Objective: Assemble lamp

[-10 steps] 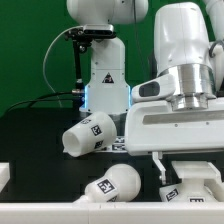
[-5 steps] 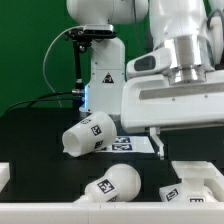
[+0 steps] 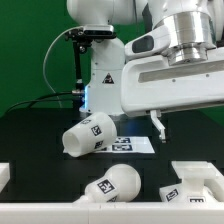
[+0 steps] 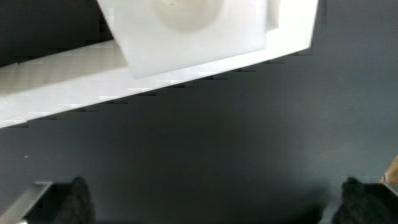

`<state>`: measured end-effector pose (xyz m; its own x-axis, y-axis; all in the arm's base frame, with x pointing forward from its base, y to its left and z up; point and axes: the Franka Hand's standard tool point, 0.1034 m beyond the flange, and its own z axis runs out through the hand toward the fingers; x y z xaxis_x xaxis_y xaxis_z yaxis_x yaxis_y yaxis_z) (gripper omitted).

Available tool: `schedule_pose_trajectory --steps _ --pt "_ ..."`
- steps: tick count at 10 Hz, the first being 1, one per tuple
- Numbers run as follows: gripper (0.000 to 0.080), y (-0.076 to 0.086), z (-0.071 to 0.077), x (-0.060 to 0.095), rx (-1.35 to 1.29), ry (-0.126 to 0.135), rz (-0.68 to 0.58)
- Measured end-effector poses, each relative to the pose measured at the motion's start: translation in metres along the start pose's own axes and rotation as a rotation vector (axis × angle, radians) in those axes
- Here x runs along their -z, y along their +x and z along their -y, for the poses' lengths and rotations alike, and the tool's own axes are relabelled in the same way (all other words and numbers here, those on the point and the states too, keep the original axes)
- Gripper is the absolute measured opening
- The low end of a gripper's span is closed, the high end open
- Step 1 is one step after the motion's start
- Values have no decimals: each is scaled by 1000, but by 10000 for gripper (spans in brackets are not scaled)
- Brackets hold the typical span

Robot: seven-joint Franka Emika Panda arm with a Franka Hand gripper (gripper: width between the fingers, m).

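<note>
Gripper point(image 4: 217, 203) risen, jaws apart, marker board point(image 3: 136, 143) uncovered

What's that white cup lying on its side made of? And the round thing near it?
The shade looks like matte white plastic: smooth and even, with no shine. The bulb seems the same dull plastic, showing soft shading and no glare. Each carries a flat black-and-white tag, maybe paper.

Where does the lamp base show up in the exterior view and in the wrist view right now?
Exterior view: the lamp base lies in the lower corner at the exterior view's right, beside the bulb.
Wrist view: the lamp base is the white plate with a round stem, cut off by the frame edge, beyond the open gripper.
Shared landmark: the black table.
</note>
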<state>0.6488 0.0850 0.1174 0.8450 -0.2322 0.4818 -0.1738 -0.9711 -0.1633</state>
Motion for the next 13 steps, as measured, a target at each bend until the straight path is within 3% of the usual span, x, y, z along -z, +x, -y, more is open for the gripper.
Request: schedule_pose_trajectory --steps 2,3,5,8,10,13 --pt "699 0 -4 0 32 -3 4" --pt "699 -3 -18 -1 37 -11 56" --pt "699 -9 -33 5 123 -18 171" --pt "699 -19 -19 4 273 -13 204" --pt "699 -18 -24 4 370 -8 204" --pt "699 -12 -31 3 779 14 293"
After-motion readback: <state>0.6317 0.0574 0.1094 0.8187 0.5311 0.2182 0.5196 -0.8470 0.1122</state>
